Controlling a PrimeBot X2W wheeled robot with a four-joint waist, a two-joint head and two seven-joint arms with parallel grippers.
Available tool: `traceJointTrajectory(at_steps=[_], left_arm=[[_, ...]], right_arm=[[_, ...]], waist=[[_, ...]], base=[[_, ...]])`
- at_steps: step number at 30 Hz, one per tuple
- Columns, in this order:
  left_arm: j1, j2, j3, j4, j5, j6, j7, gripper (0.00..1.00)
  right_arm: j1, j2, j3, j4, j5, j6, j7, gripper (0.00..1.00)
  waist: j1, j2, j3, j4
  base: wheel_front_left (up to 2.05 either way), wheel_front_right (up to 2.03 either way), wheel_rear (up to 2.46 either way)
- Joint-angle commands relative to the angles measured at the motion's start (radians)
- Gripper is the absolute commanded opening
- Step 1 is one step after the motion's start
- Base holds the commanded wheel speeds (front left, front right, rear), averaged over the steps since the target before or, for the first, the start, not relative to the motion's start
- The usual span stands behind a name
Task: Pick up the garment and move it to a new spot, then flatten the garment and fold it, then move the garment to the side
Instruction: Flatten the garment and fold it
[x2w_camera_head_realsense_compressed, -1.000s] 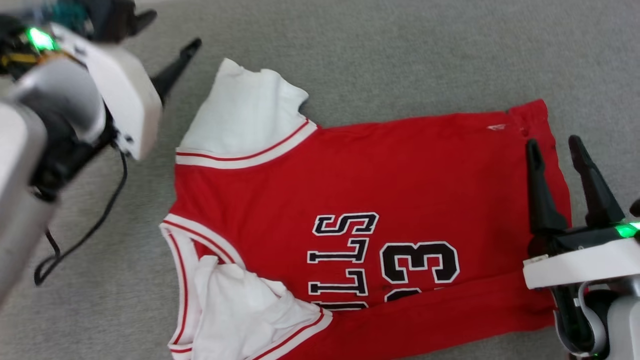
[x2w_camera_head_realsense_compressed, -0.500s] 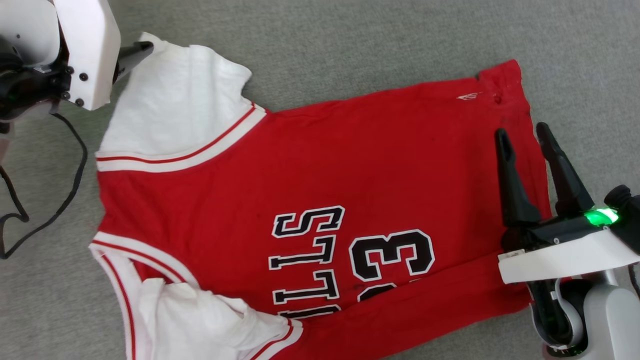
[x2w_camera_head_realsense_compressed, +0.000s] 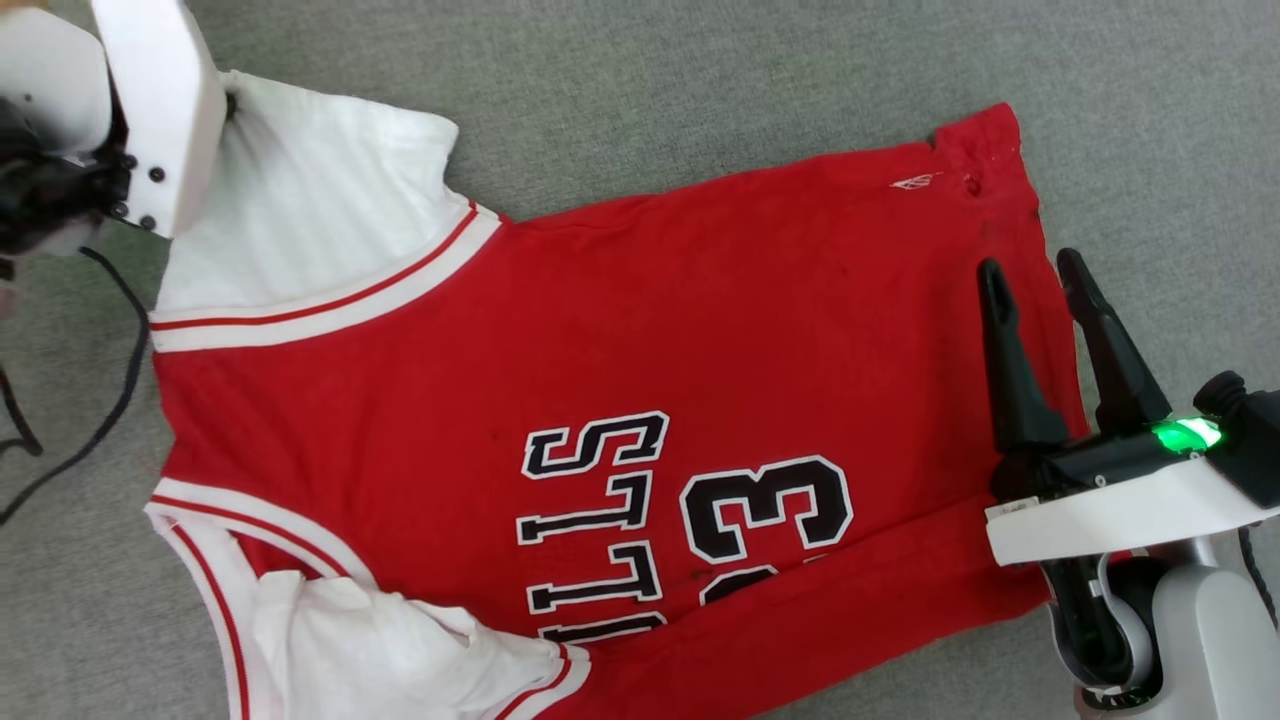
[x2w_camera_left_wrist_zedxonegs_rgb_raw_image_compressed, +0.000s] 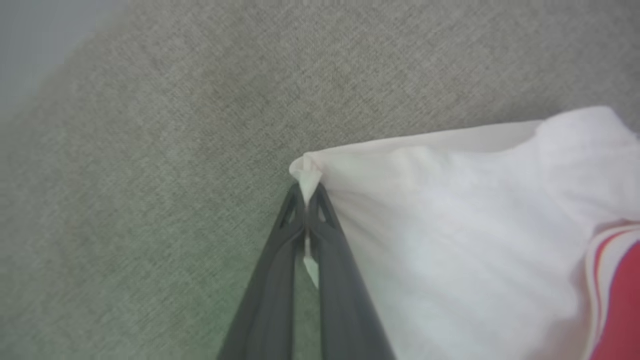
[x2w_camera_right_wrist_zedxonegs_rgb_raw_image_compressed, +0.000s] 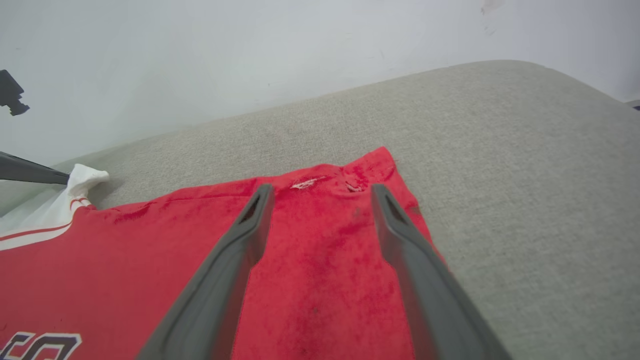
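We're clamping our left gripper (x2w_camera_left_wrist_zedxonegs_rgb_raw_image_compressed: 306, 200) on the white sleeve's (x2w_camera_left_wrist_zedxonegs_rgb_raw_image_compressed: 450, 210) corner while our right gripper (x2w_camera_head_realsense_compressed: 1028, 262) is hanging open over the hem of the shirt (x2w_camera_head_realsense_compressed: 600, 330) spread on the grey cushion (x2w_camera_head_realsense_compressed: 700, 80).

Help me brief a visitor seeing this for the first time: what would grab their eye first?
The red basketball jersey with black block lettering, spread across the grey fabric surface, dominates the head view. At upper left, the left gripper has its jaws pinched on the tip of a white sleeve; the right gripper hangs, jaws open, over the hem at right.
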Motion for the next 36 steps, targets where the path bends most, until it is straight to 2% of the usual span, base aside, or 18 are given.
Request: traceJointTrajectory(at_steps=[1, 8, 12, 17, 19, 26, 30, 36], left_arm=[[0.033, -0.011, -0.004, 0.012, 0.007, 0.002, -0.026, 0.00], [0.034, -0.037, 0.011, -0.011, 0.022, -0.006, -0.164, 0.00], [0.053, -0.040, -0.008, -0.070, 0.014, -0.012, -0.232, 0.00], [0.086, -0.021, -0.030, -0.192, 0.003, -0.014, -0.299, 0.00], [0.098, -0.011, -0.039, -0.257, 0.005, -0.015, -0.338, 0.00], [0.156, 0.024, -0.047, -0.445, -0.019, -0.014, -0.395, 0.00], [0.172, 0.041, -0.031, -0.536, -0.020, -0.001, -0.420, 0.00], [0.192, 0.037, -0.043, -0.636, 0.000, 0.015, -0.436, 0.00]], right_arm=[[-0.022, 0.003, -0.007, -0.003, -0.011, 0.000, 0.004, 1.00], [-0.015, -0.047, -0.050, -0.016, -0.046, 0.000, 0.112, 1.00], [-0.020, -0.124, -0.090, -0.030, -0.017, 0.000, 0.285, 1.00], [-0.062, -0.276, -0.113, -0.049, 0.017, 0.000, 0.541, 1.00], [-0.088, -0.336, -0.122, -0.046, 0.043, 0.000, 0.641, 1.00], [-0.164, -0.476, -0.181, -0.040, 0.118, 0.000, 0.966, 1.00], [-0.209, -0.505, -0.187, -0.012, 0.132, 0.000, 1.102, 1.00], [-0.261, -0.545, -0.147, 0.075, 0.115, 0.000, 1.167, 1.00]], waist=[[-0.0001, 0.0000, -0.017, 0.012], [-0.0001, 0.0000, -0.087, 0.063], [-0.0001, 0.0000, -0.139, 0.113], [-0.0001, 0.0000, -0.177, 0.177], [-0.0001, 0.0000, -0.181, 0.204], [-0.0001, 0.0000, -0.159, 0.294], [-0.0001, 0.0000, -0.136, 0.323], [-0.0001, 0.0000, -0.095, 0.362]], base=[[0.00, 0.00, 0.00], [0.00, 0.00, 0.00], [0.00, 0.00, 0.00], [0.00, 0.00, 0.00], [0.00, 0.00, 0.00], [0.00, 0.00, 0.00], [0.00, 0.00, 0.00], [0.00, 0.00, 0.00]])
